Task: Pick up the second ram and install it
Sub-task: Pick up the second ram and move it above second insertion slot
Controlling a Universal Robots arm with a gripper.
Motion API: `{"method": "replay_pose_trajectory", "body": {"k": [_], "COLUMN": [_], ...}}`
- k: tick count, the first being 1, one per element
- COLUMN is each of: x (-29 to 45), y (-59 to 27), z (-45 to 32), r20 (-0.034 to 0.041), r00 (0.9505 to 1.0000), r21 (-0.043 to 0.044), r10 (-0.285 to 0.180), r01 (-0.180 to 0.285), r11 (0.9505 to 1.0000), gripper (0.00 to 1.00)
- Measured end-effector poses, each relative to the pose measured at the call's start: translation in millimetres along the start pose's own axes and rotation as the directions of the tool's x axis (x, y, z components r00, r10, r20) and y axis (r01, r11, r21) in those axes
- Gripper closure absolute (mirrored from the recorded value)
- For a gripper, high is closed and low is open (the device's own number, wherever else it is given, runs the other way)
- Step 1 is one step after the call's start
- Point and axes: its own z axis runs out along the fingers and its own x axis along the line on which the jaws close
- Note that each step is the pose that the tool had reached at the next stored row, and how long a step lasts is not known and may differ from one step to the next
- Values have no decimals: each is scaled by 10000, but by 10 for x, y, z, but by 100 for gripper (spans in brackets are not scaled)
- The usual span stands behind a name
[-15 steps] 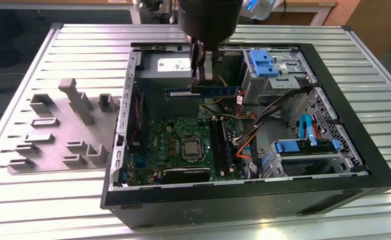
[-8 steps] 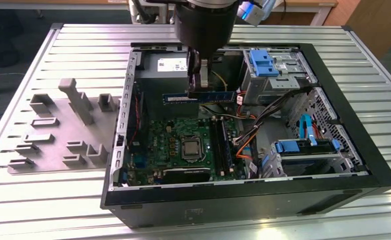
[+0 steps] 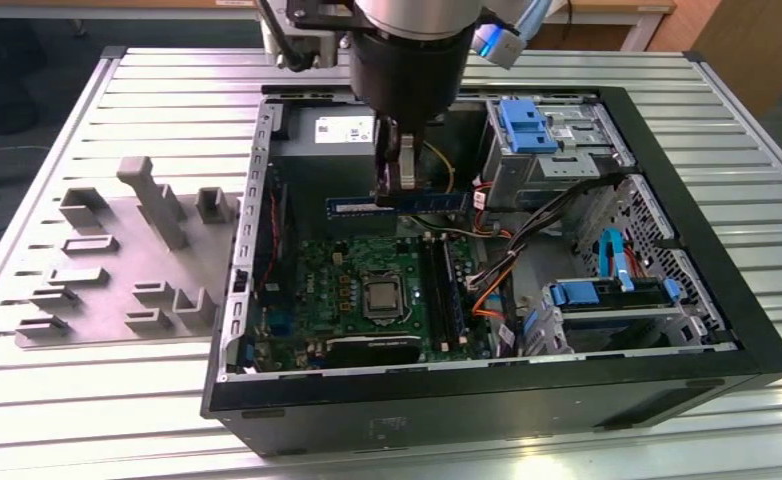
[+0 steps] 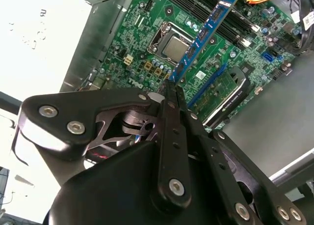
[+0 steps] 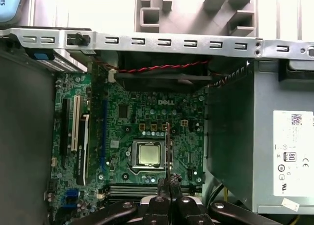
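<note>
Plainly, in the exterior view the ram (image 3: 351, 206) is seen clamped between the closed fingers of the gripper (image 3: 398, 192). It is gripped about mid-length, so a blue end sticks out to either side of the fingers. It is held level, in the air inside the open case (image 3: 751, 330), well above the board (image 3: 344, 275). The slots (image 3: 442, 290) lie below and beyond the fingers, and their long axis appears to be set across that of the ram.

In the second wrist view, the fingers (image 4: 172, 95) are shown pressed flat on the ram (image 4: 201, 34), which runs straight out from them over the board (image 4: 147, 23). The slots (image 4: 186, 1) are crossed by its far end at an angle, not matched.

In the first wrist view, the ram (image 5: 168, 146) is seen edge-on as a thin line leading away from the gripper (image 5: 169, 193). The slots (image 5: 132, 189) are just beside the fingertips and seem square to that line. A turn about the fingers is therefore judged to be what lining up depends on.
</note>
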Motion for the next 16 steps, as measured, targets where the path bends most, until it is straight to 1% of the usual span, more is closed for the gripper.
{"method": "replay_pose_trajectory", "body": {"k": [6,11,14,16], "x": [9,10,13,13], "y": [-6,-7,-9,-10], "z": [106,115,149,155], "r20": [1,0,9,7], "r00": [10000,10000,9999,9999], "r21": [0,0,4,4], "r10": [7,28,124,149], "r01": [-7,-28,-124,-149], "r11": [10000,10000,9999,9999], "gripper": [88,88,88,88]}}
